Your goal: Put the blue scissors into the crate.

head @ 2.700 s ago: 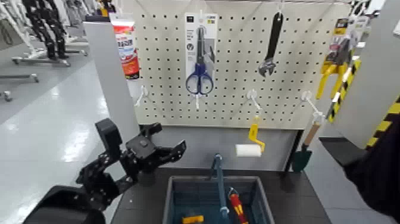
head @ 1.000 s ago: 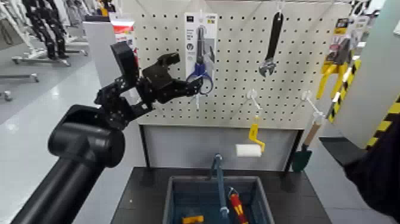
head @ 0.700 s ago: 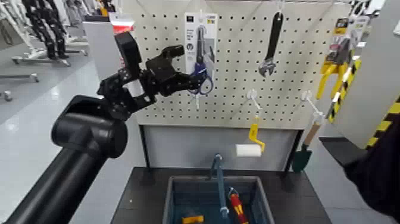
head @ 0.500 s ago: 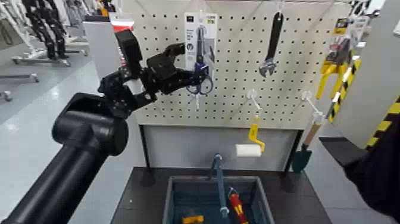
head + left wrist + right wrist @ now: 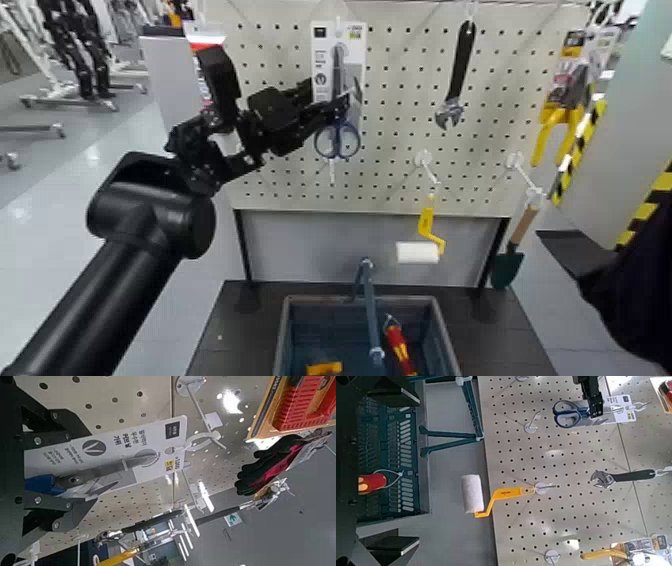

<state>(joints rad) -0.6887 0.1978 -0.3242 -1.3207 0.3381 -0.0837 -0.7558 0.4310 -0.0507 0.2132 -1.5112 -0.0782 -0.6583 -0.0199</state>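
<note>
The crate (image 5: 300, 340) was seen nearest, low at the front, far below the left gripper (image 5: 322, 108), with its upright handle (image 5: 368, 300) standing in the middle. A red-handled tool (image 5: 397, 345) and a small yellow thing (image 5: 323, 368) were lying inside it. Higher up, the left gripper was held out at the pegboard (image 5: 400, 60), with its fingers closing on either side of the white card. No squeeze on the card could be seen. The blue scissors (image 5: 337, 135) were hung on their card on the board, right in front of the gripper, with the blue loops just below the fingers. From the left wrist, the card (image 5: 119, 455) was seen lying between the two dark fingers (image 5: 47, 518). Farther along the board from the gripper, a black wrench (image 5: 455, 75) was hung, and a yellow paint roller (image 5: 420, 245) was hung lower down. The right gripper was wide open.
</note>
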